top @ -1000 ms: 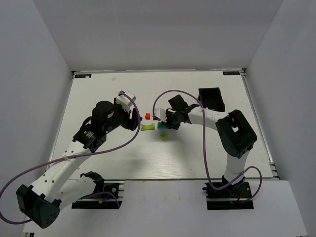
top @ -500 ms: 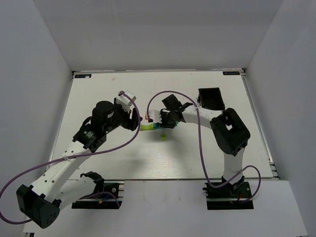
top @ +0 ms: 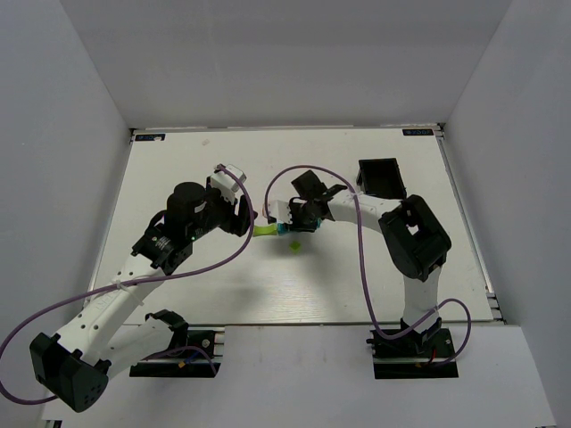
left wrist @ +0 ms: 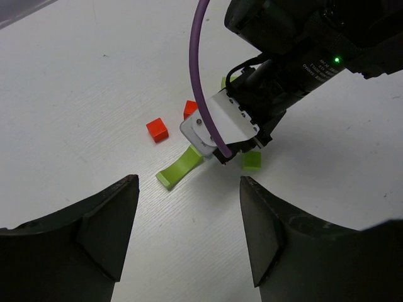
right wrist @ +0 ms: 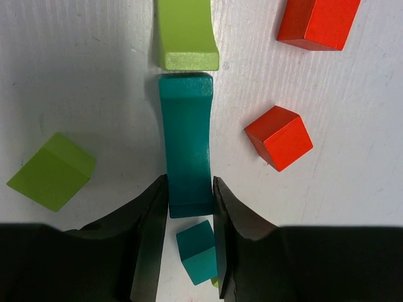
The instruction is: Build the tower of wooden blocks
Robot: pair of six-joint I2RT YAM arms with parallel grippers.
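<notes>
The tower's blocks lie loose on the white table. My right gripper (right wrist: 189, 190) is shut on the near end of a teal bar (right wrist: 184, 138), whose far end meets the end of a lime-green bar (right wrist: 186, 34). A teal cube (right wrist: 200, 251) sits under the fingers. Two red blocks (right wrist: 279, 137) (right wrist: 318, 22) lie to the right and a lime cube (right wrist: 51, 170) to the left. My left gripper (left wrist: 187, 189) hangs open above bare table, short of the lime-green bar (left wrist: 178, 168), a red cube (left wrist: 157, 129) and the right gripper (left wrist: 239, 126).
A black rectangular bin (top: 381, 178) stands behind the right arm. From above, both grippers are close together at the table's middle, left gripper (top: 239, 214) and right gripper (top: 290, 220), with the lime cube (top: 293, 247) just in front of them.
My right gripper has moved left with the teal bar, bringing its end up to the lime-green bar and covering the red cube from above. The left arm has not moved.
</notes>
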